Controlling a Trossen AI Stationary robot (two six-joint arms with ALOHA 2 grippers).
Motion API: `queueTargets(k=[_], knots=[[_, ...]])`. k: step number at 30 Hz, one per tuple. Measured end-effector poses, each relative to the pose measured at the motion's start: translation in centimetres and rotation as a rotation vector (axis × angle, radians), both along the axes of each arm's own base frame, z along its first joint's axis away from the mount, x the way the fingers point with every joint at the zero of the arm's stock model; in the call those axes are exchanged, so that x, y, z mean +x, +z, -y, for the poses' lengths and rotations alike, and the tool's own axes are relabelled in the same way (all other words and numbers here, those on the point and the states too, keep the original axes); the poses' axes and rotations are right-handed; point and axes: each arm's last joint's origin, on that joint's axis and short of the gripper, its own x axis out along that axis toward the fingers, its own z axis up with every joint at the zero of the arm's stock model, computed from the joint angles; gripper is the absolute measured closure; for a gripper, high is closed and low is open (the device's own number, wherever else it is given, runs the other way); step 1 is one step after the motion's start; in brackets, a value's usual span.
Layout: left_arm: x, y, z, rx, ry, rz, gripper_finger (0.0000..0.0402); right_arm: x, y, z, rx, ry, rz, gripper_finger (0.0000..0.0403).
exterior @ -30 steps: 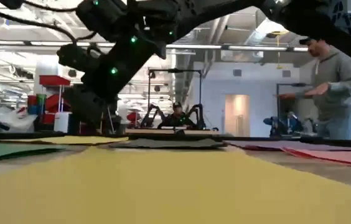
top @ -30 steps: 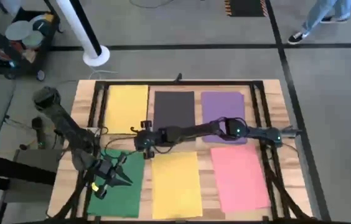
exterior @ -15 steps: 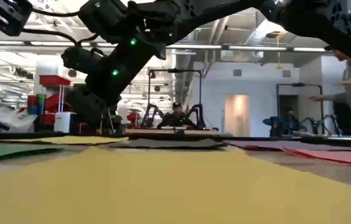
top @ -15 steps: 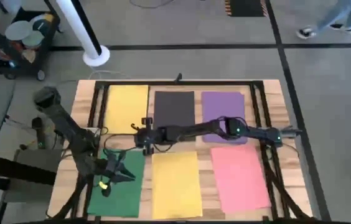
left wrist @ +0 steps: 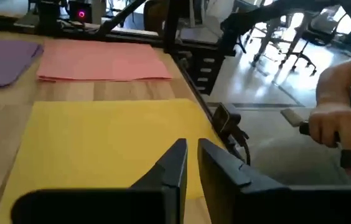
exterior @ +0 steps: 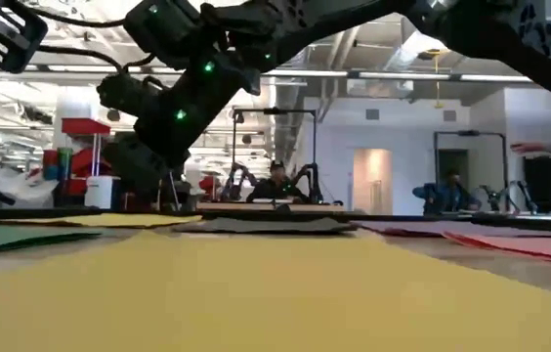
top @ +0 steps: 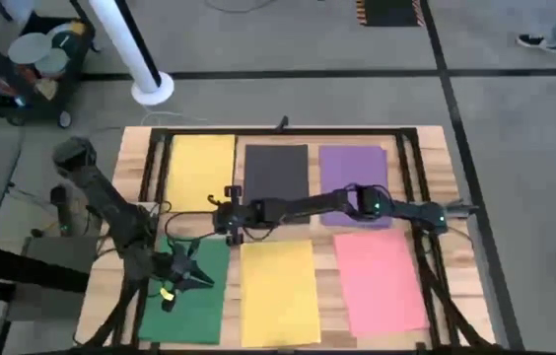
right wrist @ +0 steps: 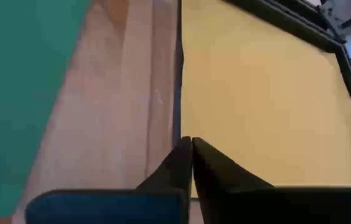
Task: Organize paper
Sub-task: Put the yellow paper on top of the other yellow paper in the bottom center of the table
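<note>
Six sheets of paper lie flat on the wooden table in two rows. The far row holds a yellow sheet [top: 199,170], a dark grey sheet [top: 276,174] and a purple sheet [top: 353,177]. The near row holds a green sheet [top: 185,296], a second yellow sheet [top: 280,292] and a pink sheet [top: 381,280]. My right gripper [top: 227,223] [right wrist: 191,144] reaches across the table, shut, with its tips at the far yellow sheet's near edge. My left gripper [top: 185,277] [left wrist: 191,149] hovers over the green sheet with a narrow gap between its fingers and nothing in it. My right gripper's shut fingertips [right wrist: 182,152] slant down from the table's right side. They stand at the near edge [right wrist: 179,118] of the far yellow sheet, close to its right corner. Whether they touch the sheet or the wood, I cannot tell.
A black metal frame [top: 150,177] runs around the table top. Strips of bare wood [right wrist: 126,93] separate the sheets. A white pillar [top: 150,87] and a cart [top: 32,59] stand on the floor beyond the far left corner. A person's hand [left wrist: 337,121] shows off the table's near side.
My left gripper has tipped its fingers lower over the green sheet and has come down into the low view's upper left. My right gripper and the sheets have kept still. A person beyond the table has walked off to the right.
</note>
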Motion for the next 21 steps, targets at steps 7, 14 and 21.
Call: queueTargets(k=[7,14,21], knots=[[-0.2,-0.8,-0.2,0.073,-0.003,-0.055,0.0366,0.0,0.0,0.0,0.000,0.000,-0.001,0.0392],[-0.4,-1.5,-0.5,0.142,-0.004,-0.108,0.0366,0.0,0.0,0.0,0.000,0.001,-0.004,0.0392],[-0.6,-2.0,-0.8,0.192,-0.003,-0.145,0.0366,0.0,0.0,-0.1,-0.002,0.003,-0.004,0.0392]])
